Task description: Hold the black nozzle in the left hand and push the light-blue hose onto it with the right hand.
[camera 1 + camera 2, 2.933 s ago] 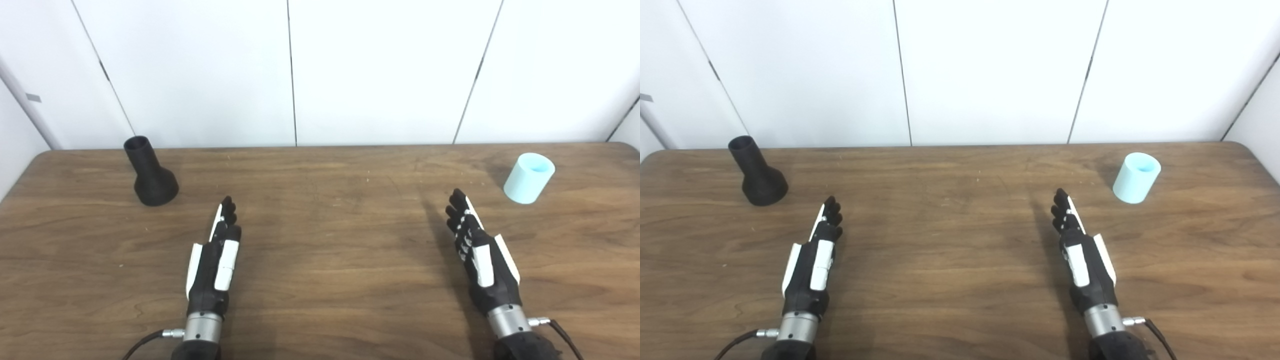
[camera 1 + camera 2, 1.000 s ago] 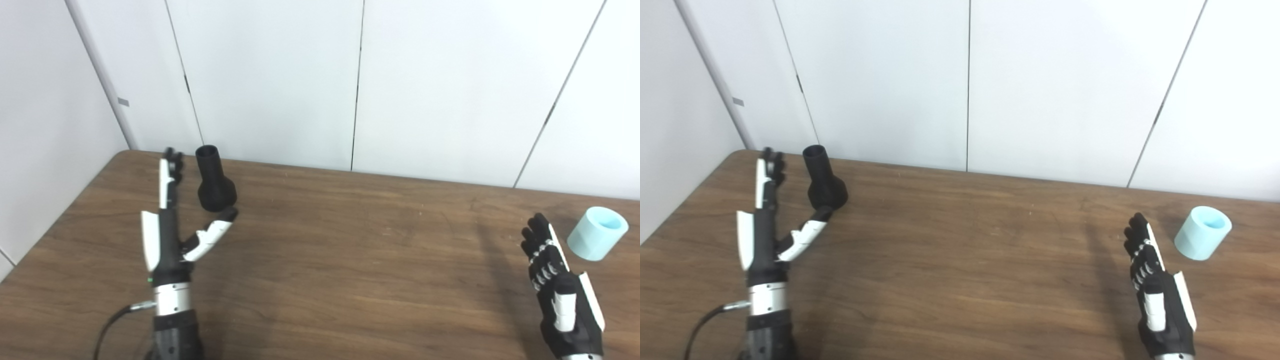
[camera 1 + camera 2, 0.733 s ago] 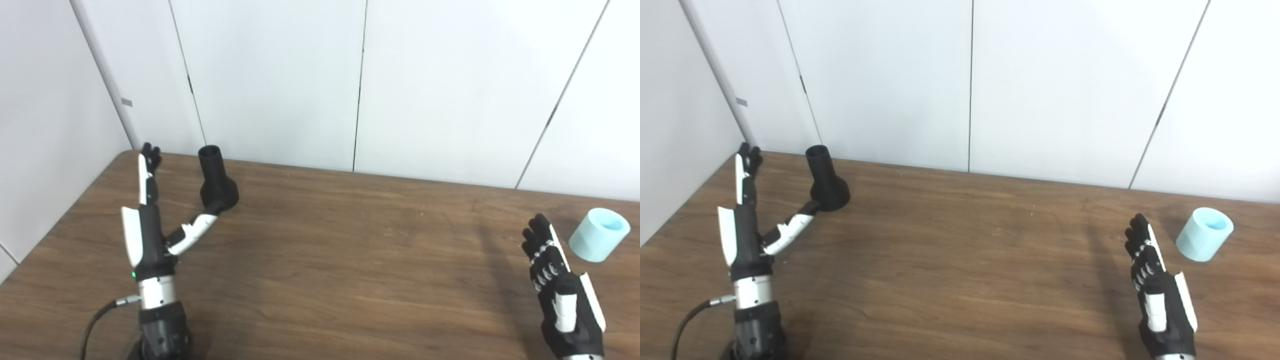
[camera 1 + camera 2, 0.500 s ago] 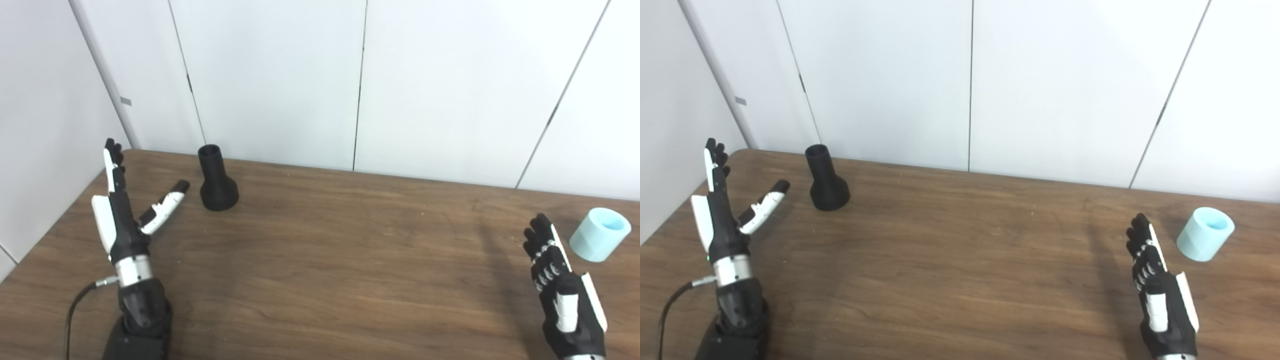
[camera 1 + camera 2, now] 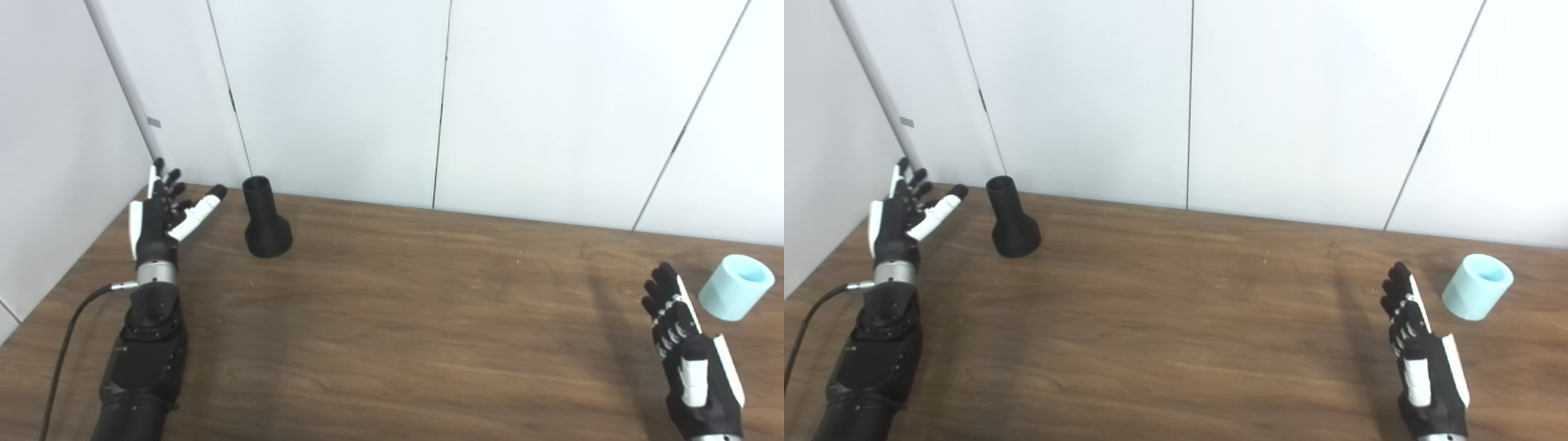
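While our left hand (image 5: 160, 211) sits raised at the far-left corner of the table (image 5: 392, 343), it holds nothing: fingers spread and pointing up and away, thumb angled right toward the black nozzle (image 5: 264, 218). Forearm runs up from the bottom-left edge, cable trailing off the wrist. Hand is near the nozzle, not touching.

Nozzle stands upright just right of that hand, near the back edge. Long axis vertical, wide flared base on the wood, narrow open mouth pointing up.

Mid-table we see bare wood.

Our right hand (image 5: 1424, 361) comes in at the bottom right, edge-on, fingers straight and close together, pointing away, gripping nothing.

Light-blue hose (image 5: 1478, 286) is a short tube standing just beyond and right of those fingertips, apart from them. Axis roughly vertical, slightly tilted, open end up.
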You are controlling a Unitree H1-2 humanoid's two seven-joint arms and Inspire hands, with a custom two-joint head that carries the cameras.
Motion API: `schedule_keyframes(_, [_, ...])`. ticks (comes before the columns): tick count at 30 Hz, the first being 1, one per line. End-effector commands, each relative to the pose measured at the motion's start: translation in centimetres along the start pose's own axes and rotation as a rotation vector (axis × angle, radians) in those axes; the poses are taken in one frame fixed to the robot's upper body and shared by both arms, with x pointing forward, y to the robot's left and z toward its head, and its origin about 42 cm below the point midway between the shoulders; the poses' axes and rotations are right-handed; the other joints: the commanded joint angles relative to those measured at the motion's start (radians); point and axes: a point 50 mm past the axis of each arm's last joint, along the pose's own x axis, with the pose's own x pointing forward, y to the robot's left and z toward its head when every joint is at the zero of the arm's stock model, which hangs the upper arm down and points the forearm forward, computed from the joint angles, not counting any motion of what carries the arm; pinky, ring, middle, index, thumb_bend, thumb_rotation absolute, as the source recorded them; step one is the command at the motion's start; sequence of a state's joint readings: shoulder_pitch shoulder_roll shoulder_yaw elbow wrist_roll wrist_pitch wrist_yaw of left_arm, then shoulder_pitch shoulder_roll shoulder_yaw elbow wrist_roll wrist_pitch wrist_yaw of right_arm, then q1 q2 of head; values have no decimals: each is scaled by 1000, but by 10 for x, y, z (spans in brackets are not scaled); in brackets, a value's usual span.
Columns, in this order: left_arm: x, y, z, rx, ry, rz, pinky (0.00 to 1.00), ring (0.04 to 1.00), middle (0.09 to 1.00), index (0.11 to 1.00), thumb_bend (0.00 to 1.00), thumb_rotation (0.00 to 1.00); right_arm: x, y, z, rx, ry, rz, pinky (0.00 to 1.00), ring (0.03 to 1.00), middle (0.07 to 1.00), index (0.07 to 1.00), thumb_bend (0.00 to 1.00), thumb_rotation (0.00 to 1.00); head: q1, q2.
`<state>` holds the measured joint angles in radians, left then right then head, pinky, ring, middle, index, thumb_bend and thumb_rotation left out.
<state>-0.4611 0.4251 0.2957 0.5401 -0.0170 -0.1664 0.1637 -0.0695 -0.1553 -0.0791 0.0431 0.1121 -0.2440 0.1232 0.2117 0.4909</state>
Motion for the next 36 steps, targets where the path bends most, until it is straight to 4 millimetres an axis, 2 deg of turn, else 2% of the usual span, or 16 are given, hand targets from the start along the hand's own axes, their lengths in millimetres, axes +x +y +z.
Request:
schedule_keyframes(1, [23, 2, 29, -9, -88, -43, 843, 911, 920, 958, 965, 439, -33, 12, -30, 48, 128, -25, 982, 1000, 1000, 1000, 713, 1000, 0, 1])
schedule_keyframes(3, [26, 1, 28, 14, -90, -85, 845, 896, 911, 942, 979, 418, -33, 12, -30, 49, 130, -25, 982, 1000, 1000, 1000, 711, 1000, -1, 3])
schedule_keyframes(10, [31, -6, 26, 88, -93, -157, 788, 861, 861, 895, 1000, 444, -33, 13, -27, 52, 132, -28, 983, 1000, 1000, 1000, 710, 1000, -4, 7])
schedule_keyframes(29, [32, -27, 2, 207, -12, -247, 756, 848, 848, 888, 1000, 443, -33, 14, -25, 56, 125, -27, 979, 1000, 1000, 1000, 690, 1000, -13, 21])
schedule_keyframes(36, [33, -34, -2, 293, 22, -292, 723, 843, 845, 862, 1000, 402, -32, 13, -23, 56, 123, -25, 979, 1000, 1000, 1000, 690, 1000, -20, 30])
